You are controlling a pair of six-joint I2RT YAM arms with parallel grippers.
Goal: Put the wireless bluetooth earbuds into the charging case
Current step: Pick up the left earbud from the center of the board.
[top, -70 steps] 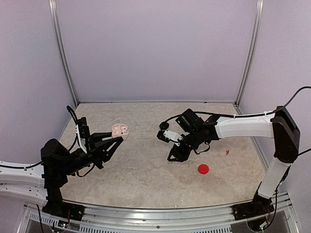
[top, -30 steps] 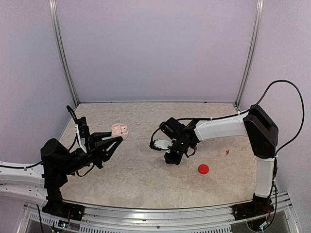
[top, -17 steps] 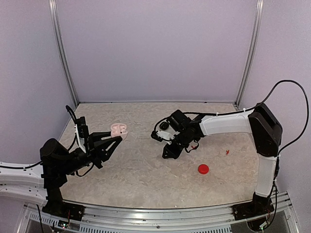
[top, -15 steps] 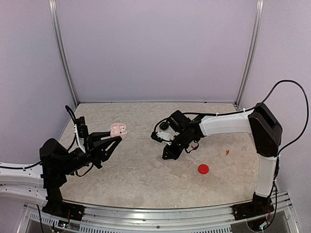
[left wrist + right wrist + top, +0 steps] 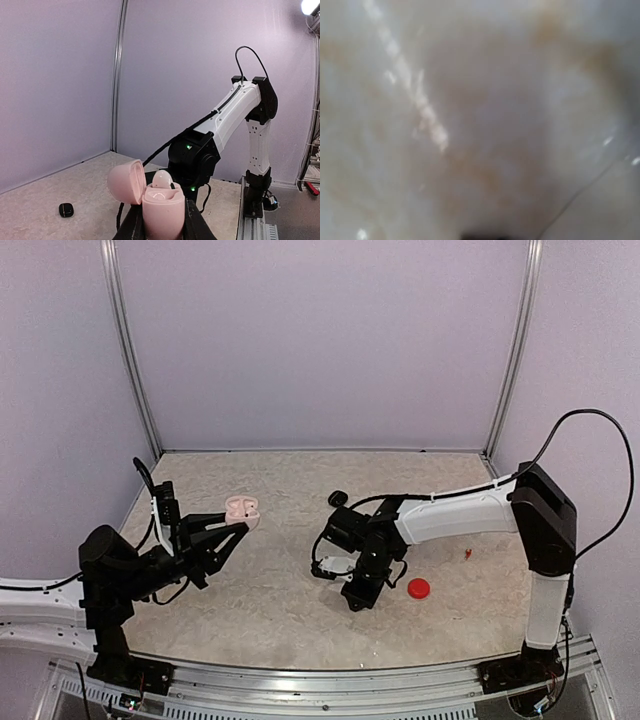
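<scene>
Overhead rear, left wrist level, right near table [image 5: 480, 120]

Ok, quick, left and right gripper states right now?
Left gripper: closed on the open pink charging case.
Right gripper: nearly closed.

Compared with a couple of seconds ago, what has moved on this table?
The right tool swung back toward the near edge and now sits low beside the red case. It is unclear whether it grips anything. Unchanged: the left tool clamps the open pink case with one earbud inside, and the red case lies where it was.
</scene>
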